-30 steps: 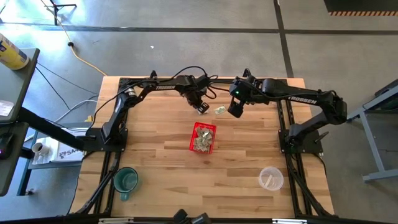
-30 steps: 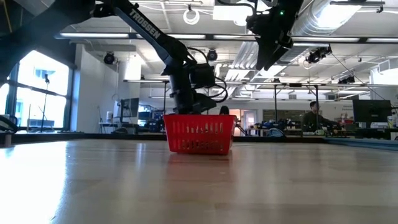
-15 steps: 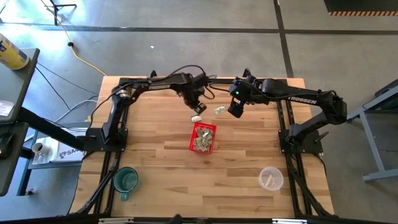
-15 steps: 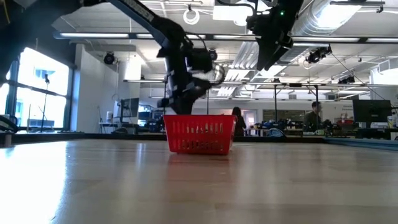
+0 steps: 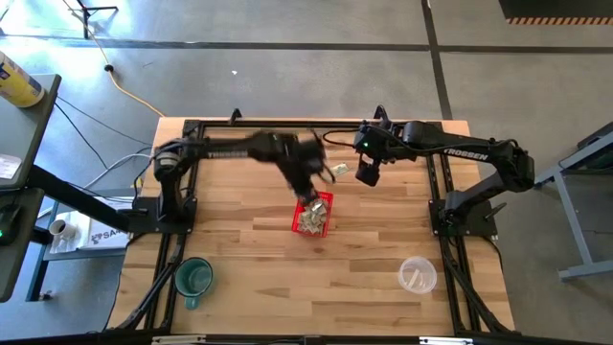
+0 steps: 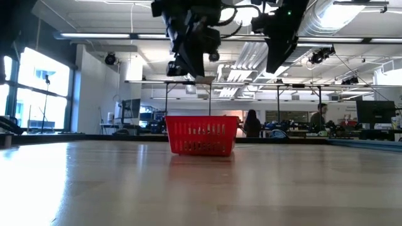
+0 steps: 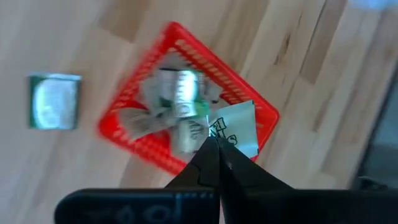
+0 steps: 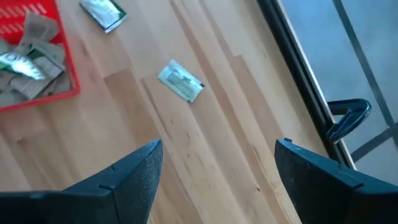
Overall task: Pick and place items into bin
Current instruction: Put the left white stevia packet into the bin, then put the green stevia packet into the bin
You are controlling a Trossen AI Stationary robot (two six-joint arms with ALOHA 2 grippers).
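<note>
Left pincer (image 7: pixel 213 138) clamped on paper slip (image 7: pixel 238 129), red basket (image 7: pixel 149 152) directly below, right pincer (image 8: pixel 214 163) spread apart over bare table (image 8: pixel 205 124), loose slip (image 8: pixel 180 81) just ahead.

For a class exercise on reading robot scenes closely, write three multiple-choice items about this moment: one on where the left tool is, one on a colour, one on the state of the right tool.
1. Where is the left tool?
A. above the red basket
B. beside the green mug
C. over the clear cup

2. What colour is the mug at the table's near left?
A. red
B. green
C. blue

3. How do the right tool's fingers stand?
A. shut on a paper slip
B. shut on nothing
C. open, holding nothing

Answers: 1 A, the left wrist view shows the basket right beneath the fingertips, which pinch a paper slip. 2 B, the high view shows it green. 3 C, the right wrist view shows bare table between the spread fingers.
</note>
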